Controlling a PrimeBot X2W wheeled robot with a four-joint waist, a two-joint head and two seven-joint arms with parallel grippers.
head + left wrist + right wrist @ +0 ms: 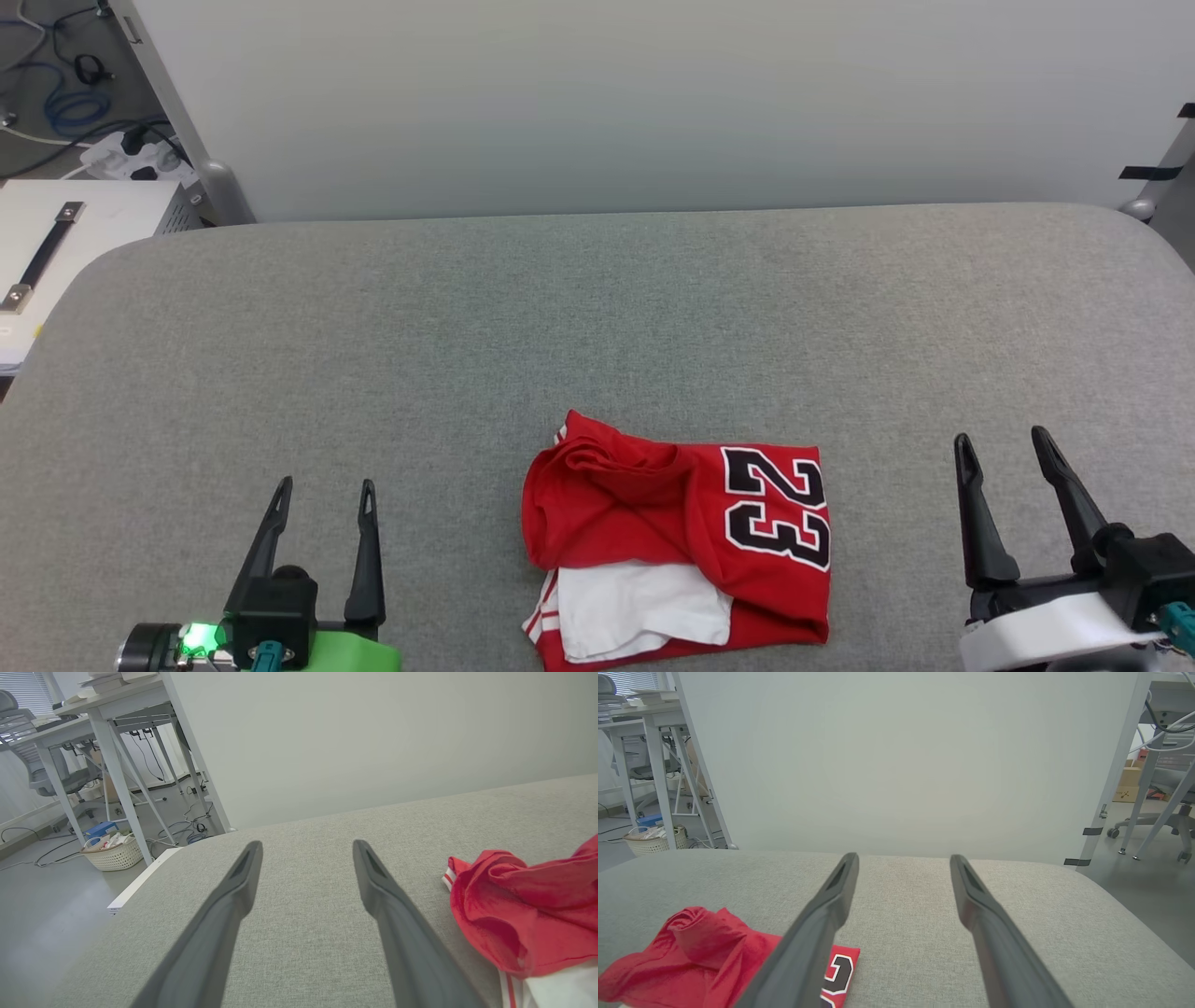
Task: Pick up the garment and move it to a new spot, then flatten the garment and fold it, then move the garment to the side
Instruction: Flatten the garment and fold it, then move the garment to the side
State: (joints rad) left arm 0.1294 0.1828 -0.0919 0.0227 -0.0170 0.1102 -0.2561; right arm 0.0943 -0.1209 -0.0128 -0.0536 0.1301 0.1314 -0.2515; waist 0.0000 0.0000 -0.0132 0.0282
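The garment [681, 541] lies crumpled near the front middle of the grey padded table [560, 317]: red cloth bunched on its left, a black "23" on its right, a white sleeve with striped trim at its front. My left gripper [324, 490] stands open at the lower left, well apart from it. To the lower right, my right gripper [1004, 443] is open too, clear of the cloth. The left wrist view has the garment [528, 910] off to the right of its open gripper [306, 847]. In the right wrist view the garment [705, 956] lies left of that open gripper [903, 858].
A pale panel [653, 103] stands behind the table's far edge. A white box with a black handle [56, 243] sits off the table's left corner, with cables on the floor behind it. Desks, a wicker basket [113, 854] and office chairs stand around.
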